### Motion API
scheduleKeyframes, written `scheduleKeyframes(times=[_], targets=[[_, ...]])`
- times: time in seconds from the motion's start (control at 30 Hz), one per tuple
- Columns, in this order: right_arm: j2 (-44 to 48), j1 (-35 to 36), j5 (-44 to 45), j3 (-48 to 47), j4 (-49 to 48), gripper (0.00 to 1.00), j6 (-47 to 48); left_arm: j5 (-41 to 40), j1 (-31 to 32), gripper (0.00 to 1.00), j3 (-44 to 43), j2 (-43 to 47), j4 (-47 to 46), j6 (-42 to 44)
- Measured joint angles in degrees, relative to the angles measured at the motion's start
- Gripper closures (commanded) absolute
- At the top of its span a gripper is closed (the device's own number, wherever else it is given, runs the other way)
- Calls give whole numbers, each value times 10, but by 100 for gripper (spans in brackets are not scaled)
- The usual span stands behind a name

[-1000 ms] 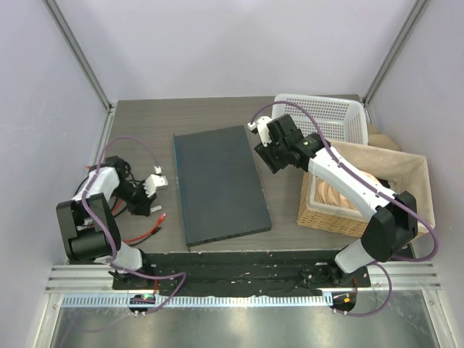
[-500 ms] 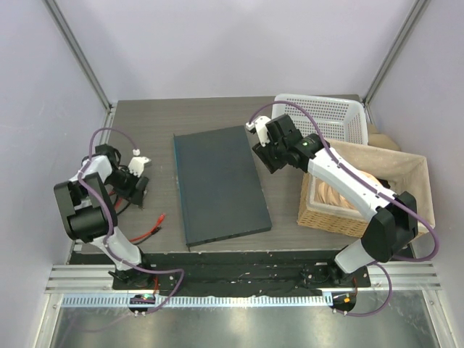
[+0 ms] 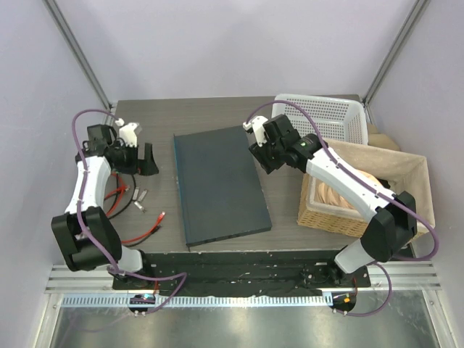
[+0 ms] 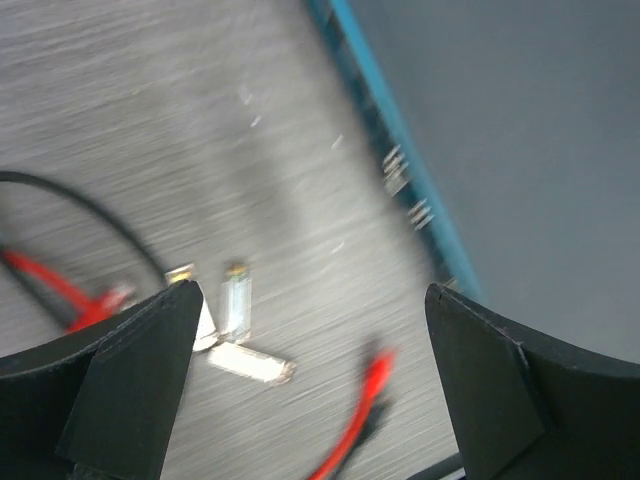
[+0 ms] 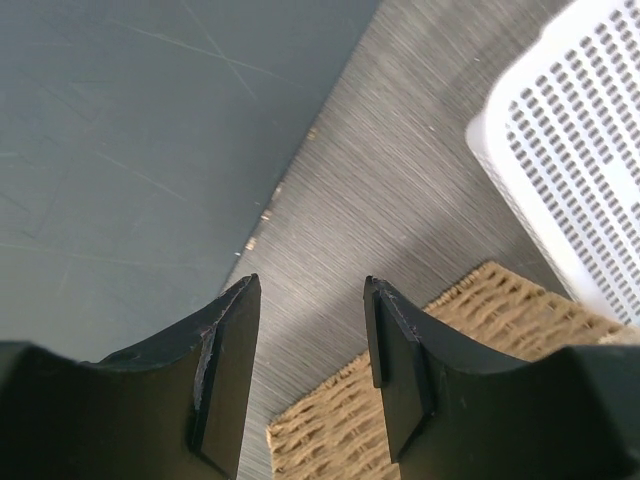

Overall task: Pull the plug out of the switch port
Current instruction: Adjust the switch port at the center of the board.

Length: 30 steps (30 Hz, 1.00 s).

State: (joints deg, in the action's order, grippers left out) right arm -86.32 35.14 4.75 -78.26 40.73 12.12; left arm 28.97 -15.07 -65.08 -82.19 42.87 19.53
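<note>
- Right, the switch (image 3: 220, 185) lies flat in the middle of the tabletop (image 3: 152, 119), a dark slate box with its bluish front edge (image 4: 400, 170) turned toward the left arm.
- From the left wrist that edge is smeared by blur. A few pale marks show along it, but the sockets are hard to make out, and I cannot tell whether anything sits in one.
- Any lettering on the edge is too blurred to read.
- Three clear connectors (image 4: 240, 330) lie loose on the tabletop just left of the switch, apart from it, near a red cable (image 4: 360, 400) and a black cable (image 4: 90, 215). Both cables run out of frame.
- The left arm reaches up along the left side, its wrist bent toward the switch. The left gripper (image 4: 310, 300) is spread wide and empty, beside the switch and not touching it.
- The right arm stretches diagonally over the wicker basket (image 3: 319, 214), whose tan contents I cannot identify.
- The right gripper (image 5: 310, 285) hangs by the switch's far right corner, fingers parted with nothing between them. It sits over the bare strip between the switch and the white perforated basket (image 5: 570, 150).
</note>
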Motion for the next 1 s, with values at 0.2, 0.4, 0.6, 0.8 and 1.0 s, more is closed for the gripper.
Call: scheduleKeyframes(times=[0.2,0.4,0.6,0.8,1.0], targets=[[-43,26,-6,-29,-4,47,-6,35,0,0,-3,-61,-52,-228],[-71,44,-9,-45,-4,47,-9,19,-16,0,39,-70,-70,-356],[-82,54,-10,-48,-4,46,-18,54,-19,25,34,-97,-107,-422],[-92,57,-10,-53,-3,47,-21,174,-22,26,-60,-192,-31,-219],[-97,59,-6,-57,-2,47,-22,197,-45,28,-96,-207,114,276]])
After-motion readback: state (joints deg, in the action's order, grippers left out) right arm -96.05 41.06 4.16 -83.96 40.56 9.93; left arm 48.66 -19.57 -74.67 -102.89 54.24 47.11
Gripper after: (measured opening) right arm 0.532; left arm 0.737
